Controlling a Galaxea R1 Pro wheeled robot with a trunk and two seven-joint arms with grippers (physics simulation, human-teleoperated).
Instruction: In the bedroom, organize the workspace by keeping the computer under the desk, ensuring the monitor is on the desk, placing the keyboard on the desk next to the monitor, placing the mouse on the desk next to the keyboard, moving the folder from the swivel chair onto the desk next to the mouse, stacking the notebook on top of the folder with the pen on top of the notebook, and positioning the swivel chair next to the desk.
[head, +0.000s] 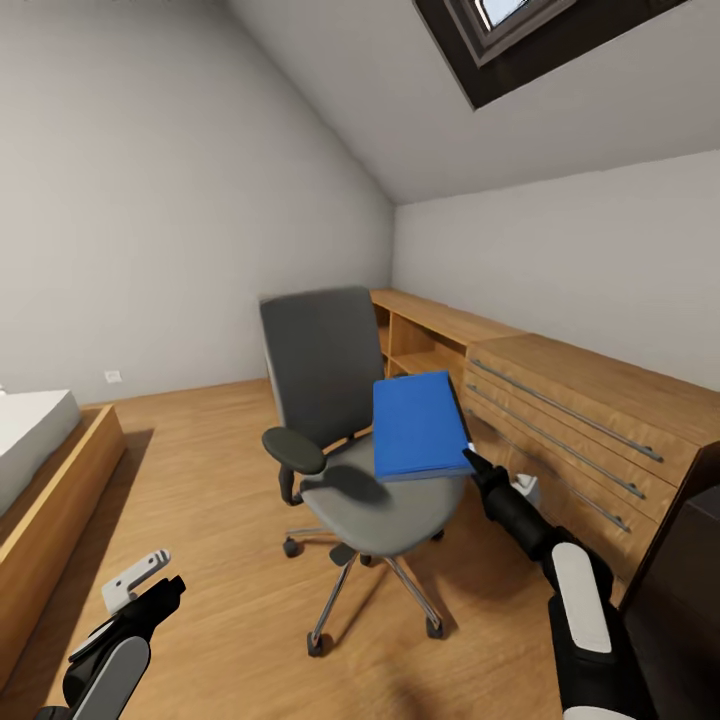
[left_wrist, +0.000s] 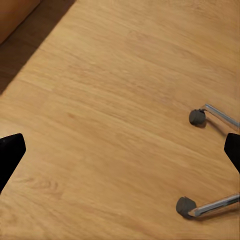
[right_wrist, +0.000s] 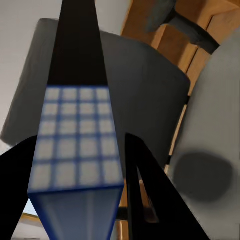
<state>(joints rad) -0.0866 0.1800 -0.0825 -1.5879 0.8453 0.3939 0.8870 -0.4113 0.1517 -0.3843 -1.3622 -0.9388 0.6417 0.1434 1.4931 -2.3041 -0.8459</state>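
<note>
So I've got the blue folder (head: 420, 425) pinched in the right gripper (head: 470, 457), jaws clamped on its lower right corner. In the head view it sits just right of centre, tilted up off the swivel chair (head: 345, 420) and hanging over the grey seat, not lying flat on it. The right wrist view looks straight along the folder's edge (right_wrist: 75, 200), with a black finger (right_wrist: 145, 200) on each side of it and the chair's dark backrest behind.

The chair stands mid-frame on the wood floor (head: 220, 520), facing toward the lower right, armrests out and its castered base showing below the seat. Behind it, along the right wall, runs a low wooden drawer unit (head: 580, 420) with long metal handles, and open shelves (head: 420, 345) further back in the corner.

The left gripper (head: 150, 585) is down in the lower left of the head view, holding nothing. In its wrist view the two fingertips (left_wrist: 10, 155) sit at opposite edges, so jaws wide, over bare floor with two chair casters (left_wrist: 197, 117) nearby.

A bed (head: 40, 470) with a wooden frame is at the left edge.
</note>
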